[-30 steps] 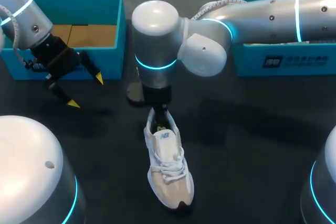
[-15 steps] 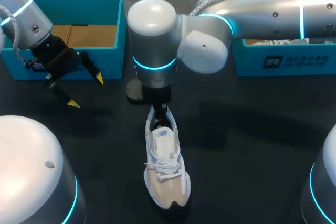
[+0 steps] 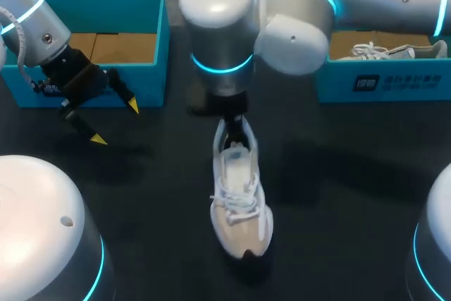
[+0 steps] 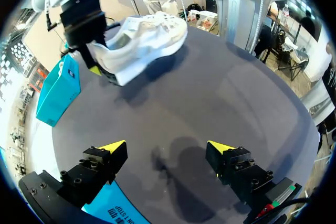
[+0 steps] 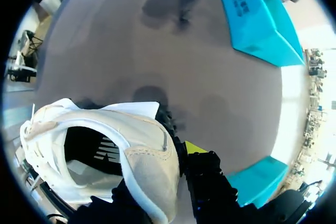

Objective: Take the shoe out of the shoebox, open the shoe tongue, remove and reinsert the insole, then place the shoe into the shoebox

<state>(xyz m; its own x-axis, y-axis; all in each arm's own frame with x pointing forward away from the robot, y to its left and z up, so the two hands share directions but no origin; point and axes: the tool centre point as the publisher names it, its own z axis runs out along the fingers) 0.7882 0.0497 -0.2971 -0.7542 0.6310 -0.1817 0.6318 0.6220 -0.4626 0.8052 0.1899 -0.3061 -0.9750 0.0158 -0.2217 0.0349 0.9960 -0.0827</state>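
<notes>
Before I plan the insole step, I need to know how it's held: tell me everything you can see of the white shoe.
The white shoe is a low sneaker with a pale upper, beige suede-like panels at toe and heel, white laces threaded through, and a dark sole edge at the toe. Its opening faces up and looks dark inside. The right gripper is shut on its heel; nothing else touches it. It hangs clear of the table, with its shadow beneath.

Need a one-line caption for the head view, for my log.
Right pincer grips the white shoe by its heel at mid-table; left pincer open by the left shoebox.
</notes>
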